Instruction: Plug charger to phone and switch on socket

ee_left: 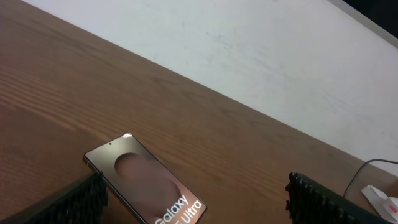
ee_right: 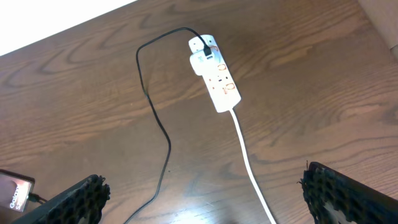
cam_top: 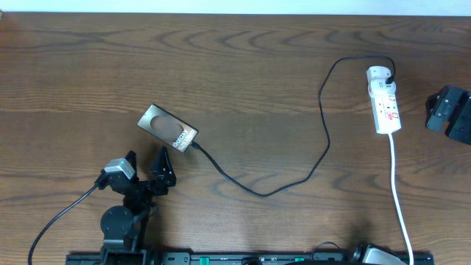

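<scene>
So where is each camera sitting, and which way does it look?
Overhead: above the table, looking straight down on phone, charger and socket; left tool and right tool show.
Left wrist: behind the left tool, looking low across the table past the phone; its own fingers show below.
Right wrist: behind the right tool, looking down at socket and charger; its fingers show below.
Shared: all three see the phone and socket.
</scene>
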